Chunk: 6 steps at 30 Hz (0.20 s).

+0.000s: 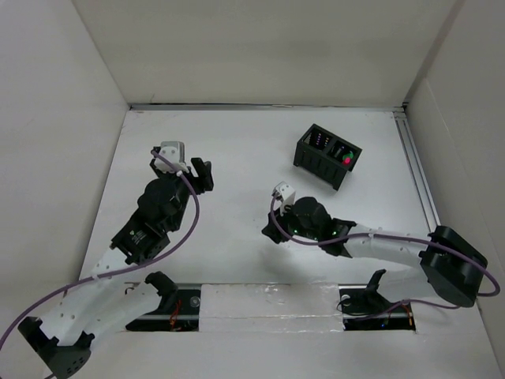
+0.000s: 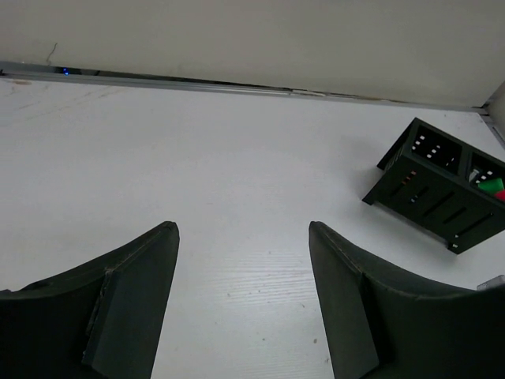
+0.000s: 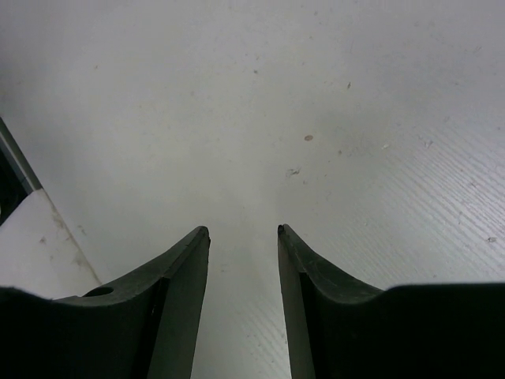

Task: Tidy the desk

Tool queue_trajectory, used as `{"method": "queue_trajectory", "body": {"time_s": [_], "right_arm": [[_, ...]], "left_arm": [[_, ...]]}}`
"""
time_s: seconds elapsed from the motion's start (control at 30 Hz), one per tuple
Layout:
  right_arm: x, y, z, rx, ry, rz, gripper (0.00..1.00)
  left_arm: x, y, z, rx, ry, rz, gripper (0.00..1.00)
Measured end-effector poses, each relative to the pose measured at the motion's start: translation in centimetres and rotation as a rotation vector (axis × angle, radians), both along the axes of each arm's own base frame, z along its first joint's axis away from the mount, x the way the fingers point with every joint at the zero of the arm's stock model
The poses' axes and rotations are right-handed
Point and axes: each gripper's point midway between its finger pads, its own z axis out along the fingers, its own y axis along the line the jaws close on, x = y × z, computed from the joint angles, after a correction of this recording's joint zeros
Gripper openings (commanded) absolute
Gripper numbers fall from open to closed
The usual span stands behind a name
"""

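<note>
The desk (image 1: 237,142) is a flat white tabletop with white walls around it. My left gripper (image 1: 203,175) is over its left-middle part, open and empty; the left wrist view shows its gripper (image 2: 243,229) with jaws wide apart above bare tabletop (image 2: 237,158). My right gripper (image 1: 272,230) is near the desk's centre, low over the surface. In the right wrist view the right gripper (image 3: 242,229) is open with a narrower gap, and only bare tabletop (image 3: 260,95) shows between the jaws.
A small black compartmented box (image 1: 326,155) stands at the back right, with a red and green item (image 1: 347,160) in one compartment; it also shows in the left wrist view (image 2: 438,189). A metal rail (image 1: 418,181) runs along the right edge.
</note>
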Motion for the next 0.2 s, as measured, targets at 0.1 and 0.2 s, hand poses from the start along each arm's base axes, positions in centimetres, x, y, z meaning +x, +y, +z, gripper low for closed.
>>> {"method": "queue_trajectory", "body": {"time_s": [0.1, 0.2], "right_arm": [[0.45, 0.25, 0.42, 0.014, -0.002, -0.021, 0.46], [0.54, 0.52, 0.53, 0.032, 0.006, -0.029, 0.46]], "left_arm": [[0.08, -0.07, -0.16, 0.01, 0.004, -0.002, 0.62], [0.06, -0.11, -0.11, 0.01, 0.002, -0.005, 0.64]]}}
